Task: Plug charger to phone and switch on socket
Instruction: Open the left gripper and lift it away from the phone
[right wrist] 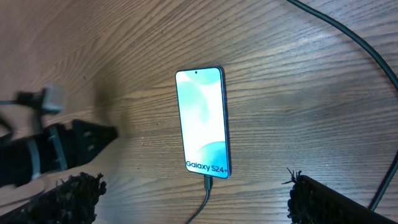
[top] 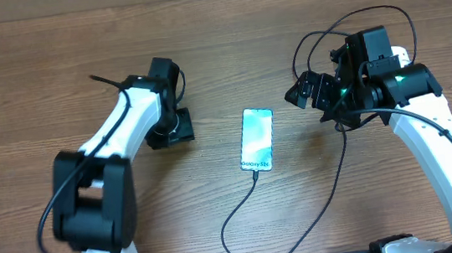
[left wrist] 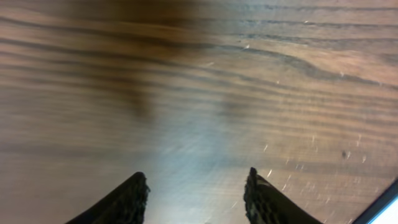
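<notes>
The phone (top: 257, 139) lies on the table (top: 35, 71), the charger (top: 224, 234) trailing from its near end, looping rightward

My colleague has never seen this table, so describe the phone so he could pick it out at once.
On the wooden table, look at the middle, between the left arm and right arm. A black-framed smartphone lies flat, screen up. It alone glows pale teal, reads Galaxy S24+ at its near end, and has a thin black cable plugged in there.

I see the Galaxy S24+ phone (right wrist: 202, 121) flat, screen lit teal, ahead of my right gripper (top: 311, 99); the black charger cable (right wrist: 203, 200) is plugged into its near end.
</notes>
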Robot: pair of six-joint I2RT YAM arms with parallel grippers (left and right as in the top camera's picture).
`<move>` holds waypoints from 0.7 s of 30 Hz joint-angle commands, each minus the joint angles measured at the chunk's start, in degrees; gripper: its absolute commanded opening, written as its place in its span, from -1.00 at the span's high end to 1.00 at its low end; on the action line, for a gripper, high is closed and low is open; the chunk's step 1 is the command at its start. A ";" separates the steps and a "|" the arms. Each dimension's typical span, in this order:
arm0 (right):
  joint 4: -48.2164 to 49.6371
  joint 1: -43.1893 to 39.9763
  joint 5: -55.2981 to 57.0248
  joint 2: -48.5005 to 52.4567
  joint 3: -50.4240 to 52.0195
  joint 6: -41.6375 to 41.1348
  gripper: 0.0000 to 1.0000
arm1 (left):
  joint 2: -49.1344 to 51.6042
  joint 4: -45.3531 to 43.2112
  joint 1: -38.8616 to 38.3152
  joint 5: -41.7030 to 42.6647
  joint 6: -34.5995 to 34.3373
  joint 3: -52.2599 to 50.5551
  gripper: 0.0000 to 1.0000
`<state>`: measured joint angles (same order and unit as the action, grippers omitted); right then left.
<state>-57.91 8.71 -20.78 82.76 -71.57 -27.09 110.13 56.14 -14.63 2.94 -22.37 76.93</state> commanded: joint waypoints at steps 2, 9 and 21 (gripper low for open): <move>0.28 -0.11 -0.24 -1.27 -0.50 0.42 -1.00 | -9.42 2.49 -0.28 -10.99 1.66 0.17 0.04; -0.79 -0.11 -0.22 -1.27 -0.50 0.42 -1.00 | -18.73 4.92 -0.26 -12.22 1.64 0.17 0.11; -1.01 -0.11 0.46 -1.27 -0.50 0.63 -1.00 | -28.30 7.08 -0.26 -15.98 1.66 0.17 -1.00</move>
<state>-58.98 8.71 -20.73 82.76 -71.57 -26.96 83.18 63.07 -14.63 -9.93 -21.21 76.93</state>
